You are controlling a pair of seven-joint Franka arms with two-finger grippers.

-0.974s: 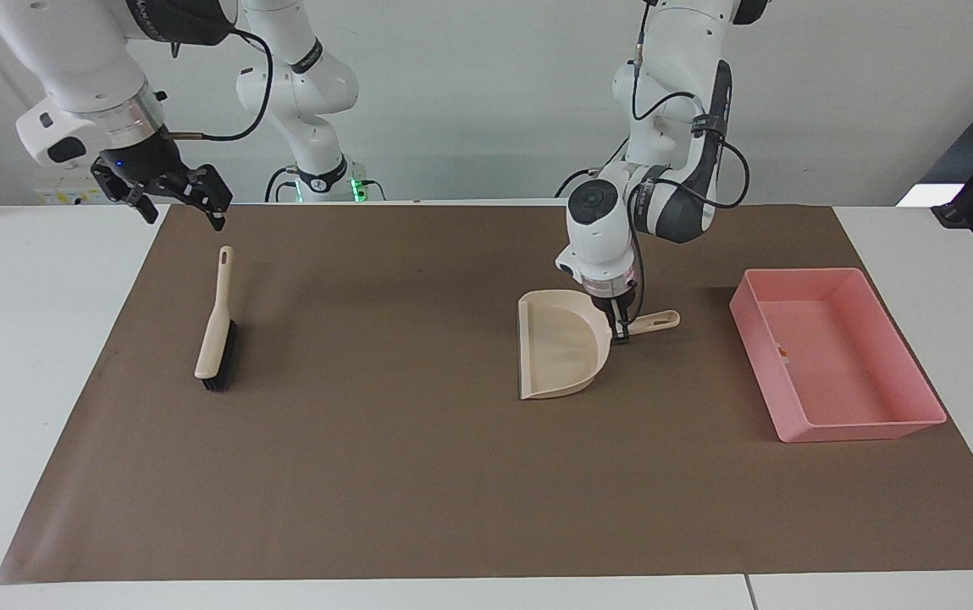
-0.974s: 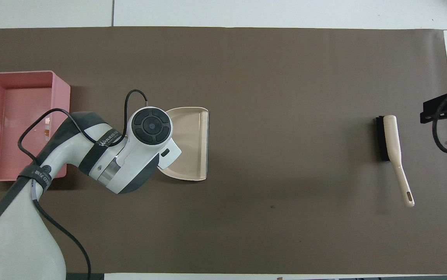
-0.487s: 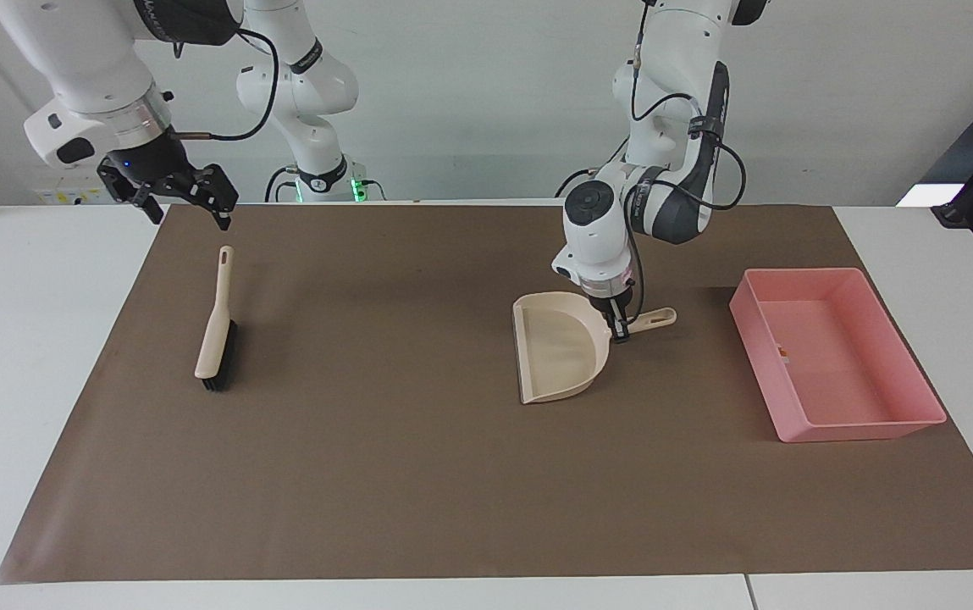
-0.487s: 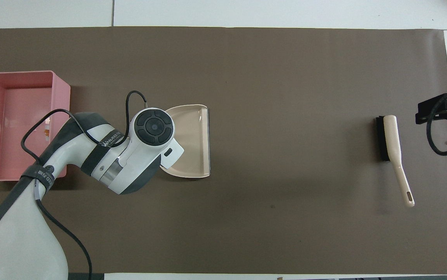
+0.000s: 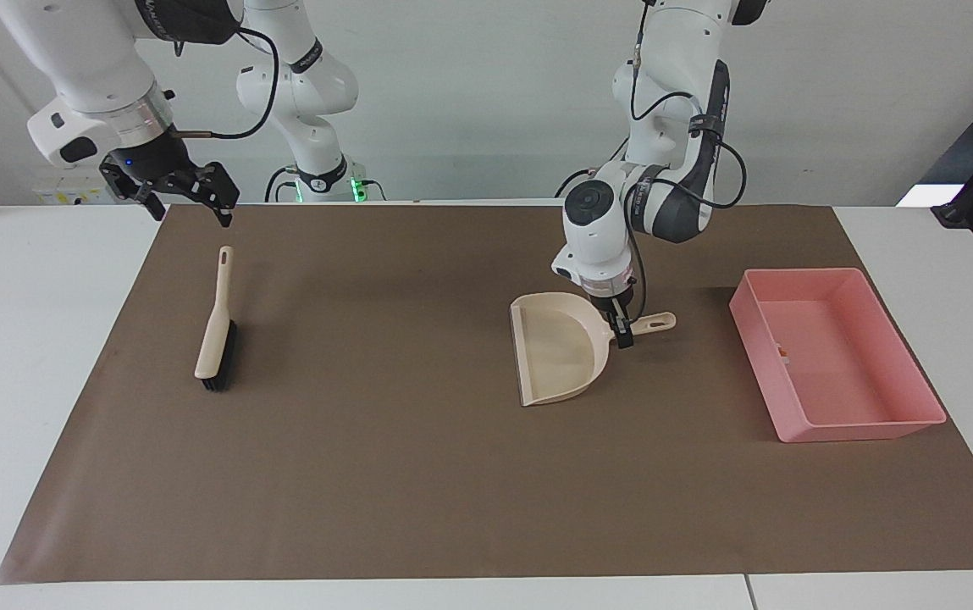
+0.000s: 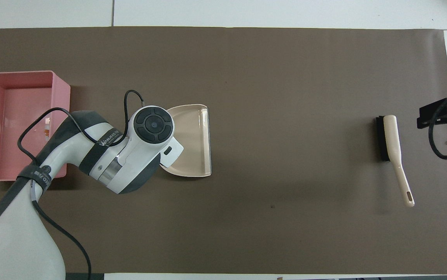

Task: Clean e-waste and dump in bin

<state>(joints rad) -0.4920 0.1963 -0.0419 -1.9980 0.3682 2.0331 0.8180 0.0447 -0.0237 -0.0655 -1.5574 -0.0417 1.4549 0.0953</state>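
Observation:
The cream dustpan [image 5: 554, 352] [image 6: 192, 140] lies flat on the brown mat, its handle pointing toward the pink bin [image 5: 863, 428] [image 6: 62, 116]. My left gripper [image 5: 621, 332] points steeply down at the root of that handle; in the overhead view the wrist hides it. Inside the bin, against the wall nearest the dustpan, a tiny white-and-orange piece of e-waste [image 5: 781, 349] [image 6: 47, 128] shows. My right gripper [image 5: 187, 216] [image 6: 441, 116] hangs open and empty in the air, over the mat's edge near the brush's head.
A cream brush with black bristles [image 5: 217, 330] [image 6: 391, 140] lies on the mat toward the right arm's end. The brown mat [image 5: 367, 466] covers most of the white table.
The dustpan has shifted only very slightly toward the right arm's end. The right gripper has barely moved.

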